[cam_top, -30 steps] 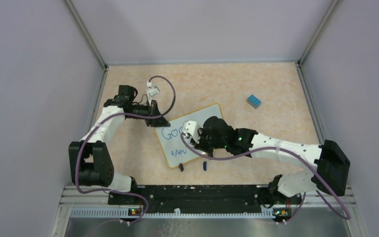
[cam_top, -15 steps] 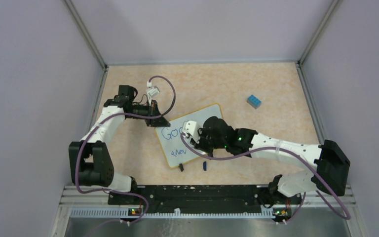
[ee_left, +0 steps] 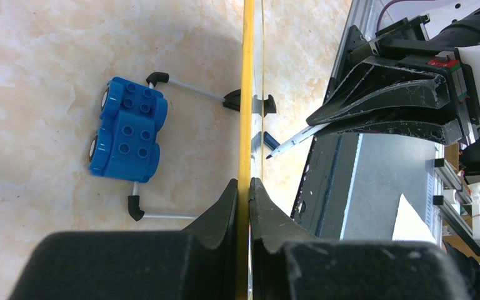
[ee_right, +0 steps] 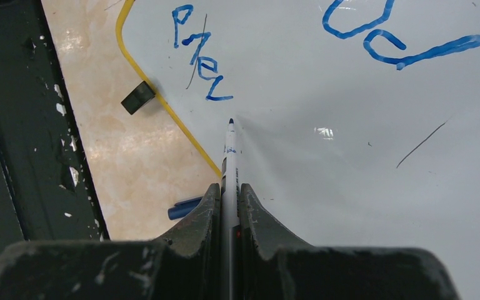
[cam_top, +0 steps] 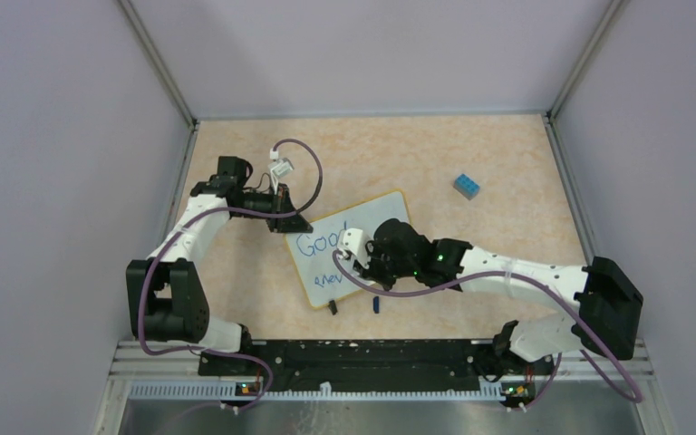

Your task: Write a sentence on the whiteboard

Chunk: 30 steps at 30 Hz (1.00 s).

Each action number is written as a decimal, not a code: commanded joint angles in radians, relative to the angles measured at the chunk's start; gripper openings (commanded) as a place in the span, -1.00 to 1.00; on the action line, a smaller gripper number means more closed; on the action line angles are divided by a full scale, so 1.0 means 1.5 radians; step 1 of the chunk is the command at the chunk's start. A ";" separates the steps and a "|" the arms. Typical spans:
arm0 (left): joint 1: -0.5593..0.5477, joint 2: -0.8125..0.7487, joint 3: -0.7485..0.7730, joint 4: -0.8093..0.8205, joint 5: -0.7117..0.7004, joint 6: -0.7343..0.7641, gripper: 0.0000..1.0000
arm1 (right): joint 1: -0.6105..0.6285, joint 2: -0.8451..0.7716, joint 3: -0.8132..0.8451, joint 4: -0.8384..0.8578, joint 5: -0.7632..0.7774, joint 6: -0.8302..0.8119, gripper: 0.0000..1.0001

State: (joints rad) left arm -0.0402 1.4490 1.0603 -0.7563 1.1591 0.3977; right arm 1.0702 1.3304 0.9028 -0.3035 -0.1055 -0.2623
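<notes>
Top external: right gripper (ee_right: pixel 228 187), clenched on marker (ee_right: pixel 229 150), has shifted nearer, uncovering the end of "Good"; left gripper (ee_left: pixel 244 184) clamps whiteboard (cam_top: pixel 367 210) rim. Block (cam_top: pixel 467 187) lies well apart.

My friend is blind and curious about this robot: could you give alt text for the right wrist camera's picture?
Two dark fingers pinch a thin white marker, its blue tip pointing at a whiteboard just short of blue handwritten lettering. The board's yellow rim, one black clip foot and the tan table show at left.
</notes>
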 commanded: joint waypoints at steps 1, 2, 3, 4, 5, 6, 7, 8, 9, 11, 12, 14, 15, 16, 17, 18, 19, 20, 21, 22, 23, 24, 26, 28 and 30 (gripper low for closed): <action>0.002 0.005 0.007 0.010 -0.053 0.010 -1.00 | -0.006 -0.011 0.007 0.026 0.013 -0.002 -1.00; 0.002 0.006 0.007 0.010 -0.053 0.010 -1.00 | -0.006 -0.010 0.010 0.027 0.015 0.000 -1.00; 0.002 0.006 0.007 0.010 -0.052 0.010 -1.00 | -0.006 -0.008 0.012 0.028 0.017 0.001 -1.00; 0.002 0.007 0.007 0.010 -0.052 0.010 -1.00 | -0.006 -0.005 0.015 0.029 0.022 0.002 -1.00; 0.002 0.007 0.008 0.010 -0.052 0.010 -1.00 | -0.006 -0.003 0.017 0.029 0.027 0.004 -1.00; 0.002 0.007 0.008 0.010 -0.053 0.010 -1.00 | -0.005 -0.001 0.018 0.030 0.032 0.005 -1.00; 0.002 0.006 0.007 0.010 -0.053 0.010 -1.00 | -0.006 0.000 0.020 0.032 0.036 0.006 -1.00; 0.002 0.006 0.008 0.009 -0.053 0.011 -1.00 | -0.005 0.001 0.021 0.032 0.038 0.007 -1.00; 0.002 0.006 0.008 0.009 -0.053 0.011 -1.00 | -0.005 0.003 0.023 0.033 0.041 0.007 -1.00; 0.002 0.007 0.008 0.009 -0.052 0.011 -1.00 | -0.006 0.008 0.026 0.035 0.048 0.008 -1.00; 0.002 0.008 0.009 0.009 -0.051 0.012 -1.00 | -0.006 0.010 0.028 0.035 0.049 0.008 -1.00; 0.002 0.008 0.009 0.008 -0.052 0.012 -1.00 | -0.006 0.014 0.031 0.037 0.047 0.010 -1.00; 0.002 0.008 0.009 0.008 -0.052 0.012 -1.00 | -0.006 0.015 0.033 0.038 0.045 0.010 -1.00; 0.002 0.008 0.009 0.008 -0.052 0.013 -1.00 | -0.006 0.018 0.035 0.038 0.044 0.010 -1.00; 0.002 0.008 0.009 0.008 -0.052 0.013 -1.00 | -0.005 0.019 0.037 0.039 0.043 0.010 -1.00; 0.002 0.007 0.008 0.008 -0.052 0.013 -1.00 | -0.006 0.021 0.039 0.041 0.042 0.010 -1.00; 0.002 0.008 0.008 0.008 -0.052 0.013 -1.00 | -0.006 0.024 0.041 0.044 0.041 0.010 -1.00; 0.002 0.008 0.008 0.007 -0.052 0.013 -1.00 | -0.006 0.026 0.043 0.044 0.040 0.010 -1.00; 0.002 0.008 0.008 0.007 -0.052 0.014 -1.00 | -0.006 0.028 0.046 0.045 0.038 0.010 -1.00; 0.002 0.008 0.008 0.007 -0.052 0.014 -1.00 | -0.006 0.030 0.048 0.045 0.035 0.010 -1.00; 0.002 0.008 0.007 0.007 -0.052 0.014 -1.00 | -0.006 0.032 0.049 0.045 0.033 0.010 -1.00; 0.002 0.008 0.008 0.007 -0.053 0.014 -1.00 | -0.005 0.035 0.050 0.045 0.030 0.010 -1.00; 0.002 0.008 0.008 0.007 -0.053 0.015 -1.00 | -0.005 0.039 0.051 0.045 0.025 0.009 -1.00; 0.002 0.010 0.008 0.007 -0.053 0.015 -1.00 | -0.004 0.044 0.049 0.043 0.021 0.008 -1.00; 0.002 0.010 0.008 0.007 -0.052 0.015 -1.00 | -0.003 0.047 0.046 0.039 0.020 0.007 -1.00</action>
State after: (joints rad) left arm -0.0402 1.4490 1.0603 -0.7563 1.1584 0.3988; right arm 1.0702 1.3781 0.9379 -0.2737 -0.0860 -0.2508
